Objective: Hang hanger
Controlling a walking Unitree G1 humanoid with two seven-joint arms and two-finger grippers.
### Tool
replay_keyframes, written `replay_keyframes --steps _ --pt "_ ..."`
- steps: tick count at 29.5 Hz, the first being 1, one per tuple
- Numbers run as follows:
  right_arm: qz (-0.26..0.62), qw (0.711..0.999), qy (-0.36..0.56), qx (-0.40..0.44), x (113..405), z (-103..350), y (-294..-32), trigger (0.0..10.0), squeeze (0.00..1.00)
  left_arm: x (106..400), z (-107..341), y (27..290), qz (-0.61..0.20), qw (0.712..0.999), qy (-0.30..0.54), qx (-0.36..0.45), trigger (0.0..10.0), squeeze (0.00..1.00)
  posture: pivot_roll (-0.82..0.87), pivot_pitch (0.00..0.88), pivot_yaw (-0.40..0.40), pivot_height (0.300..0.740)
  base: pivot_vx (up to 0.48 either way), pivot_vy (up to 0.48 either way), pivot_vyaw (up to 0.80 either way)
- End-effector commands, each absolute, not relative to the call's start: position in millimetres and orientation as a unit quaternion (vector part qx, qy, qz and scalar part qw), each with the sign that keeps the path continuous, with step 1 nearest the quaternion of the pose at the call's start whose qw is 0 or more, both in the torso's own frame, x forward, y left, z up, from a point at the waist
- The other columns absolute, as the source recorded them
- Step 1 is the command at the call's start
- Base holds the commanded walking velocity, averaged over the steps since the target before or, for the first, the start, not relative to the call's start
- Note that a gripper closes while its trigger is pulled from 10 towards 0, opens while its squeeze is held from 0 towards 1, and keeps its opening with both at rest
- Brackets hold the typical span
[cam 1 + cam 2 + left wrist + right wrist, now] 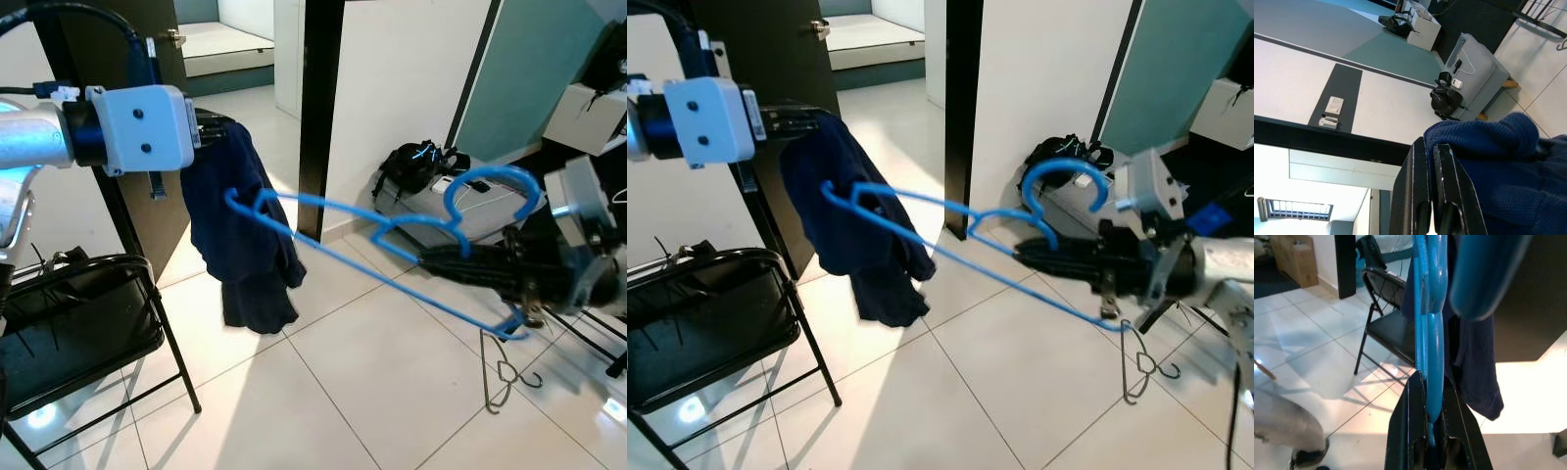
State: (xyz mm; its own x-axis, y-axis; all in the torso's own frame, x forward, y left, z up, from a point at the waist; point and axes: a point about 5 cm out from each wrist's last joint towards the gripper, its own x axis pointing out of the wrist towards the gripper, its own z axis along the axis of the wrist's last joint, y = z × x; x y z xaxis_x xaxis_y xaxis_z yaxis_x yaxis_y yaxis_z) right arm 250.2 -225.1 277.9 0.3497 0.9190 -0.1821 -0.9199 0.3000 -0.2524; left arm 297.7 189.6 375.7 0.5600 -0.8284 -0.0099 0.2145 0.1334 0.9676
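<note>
A blue plastic hanger point(392, 235) lies nearly flat in the air, hook point(495, 186) pointing up on the right. My right gripper point(431, 258) is shut on the bar just under its hook; the right wrist view shows the blue bar point(1429, 357) pinched between the fingers. The hanger's far tip point(233, 199) is in front of a dark navy garment point(240, 235). My left gripper point(217, 127) holds that garment up by its top edge, fingers point(1422, 196) shut on the knit cloth point(1498, 161).
A black folding chair point(78, 333) stands at the lower left. A dark door panel point(312, 108) and white wall rise behind the garment. A grey bench with a black bag point(421, 166) sits by the wall. A wire hanger point(505, 377) lies on the floor on the right.
</note>
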Motion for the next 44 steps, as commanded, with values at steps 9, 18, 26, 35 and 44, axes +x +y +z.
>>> replay_keyframes --steps 9,18,26,35,44 --pt "0.485 0.847 0.022 -0.217 260.4 276.6 -248.8 10.0 0.00 296.8 381.6 189.0 -0.368 0.694 -0.293 0.545 10.0 0.00 0.03 0.000 0.004 0.740 0.000 0.000 0.00" --pt "0.475 0.850 0.008 -0.230 269.2 275.2 -240.3 10.0 0.00 294.9 383.1 185.8 -0.371 0.692 -0.298 0.542 10.0 0.00 0.03 0.000 0.001 0.740 0.000 0.000 0.00" --pt "0.540 0.821 0.000 -0.186 254.6 280.3 -232.5 10.0 0.00 295.2 381.7 186.9 -0.370 0.693 -0.295 0.544 10.0 0.00 0.03 0.000 -0.001 0.740 0.000 0.000 0.00" --pt "0.543 0.822 0.007 -0.172 243.9 288.0 -248.0 10.0 0.00 299.8 378.2 193.8 -0.358 0.702 -0.281 0.548 10.0 0.00 0.02 0.000 0.001 0.740 0.000 0.000 0.00" --pt "0.518 0.834 0.029 -0.190 248.9 277.5 -250.7 10.0 0.00 301.7 378.9 195.0 -0.354 0.704 -0.284 0.546 10.0 0.00 0.02 0.000 0.007 0.740 0.000 0.000 0.00"
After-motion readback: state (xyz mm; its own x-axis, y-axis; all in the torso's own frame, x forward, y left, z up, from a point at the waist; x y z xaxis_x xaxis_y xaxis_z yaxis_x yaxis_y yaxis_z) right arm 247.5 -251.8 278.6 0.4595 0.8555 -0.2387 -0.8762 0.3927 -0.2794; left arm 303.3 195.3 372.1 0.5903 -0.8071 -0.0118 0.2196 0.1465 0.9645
